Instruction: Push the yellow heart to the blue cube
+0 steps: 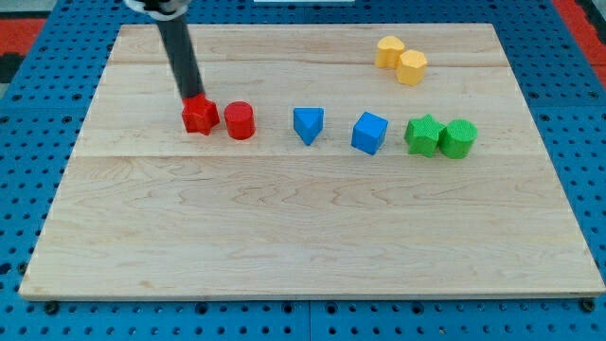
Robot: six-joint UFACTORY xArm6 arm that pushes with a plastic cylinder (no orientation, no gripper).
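Observation:
The yellow heart (389, 51) lies near the view's top right, touching a second yellow block (412, 68) just below and right of it. The blue cube (369, 133) sits right of centre, below and a little left of the yellow pair. My tip (193, 98) is far to the left, at the upper edge of a red star-shaped block (200, 116), well away from both the heart and the cube.
A red cylinder (240, 120) stands right beside the red star. A blue triangular block (308, 124) lies left of the blue cube. Two green blocks (423, 134) (458, 138) sit touching each other, right of the cube. The wooden board (303, 246) ends at blue pegboard.

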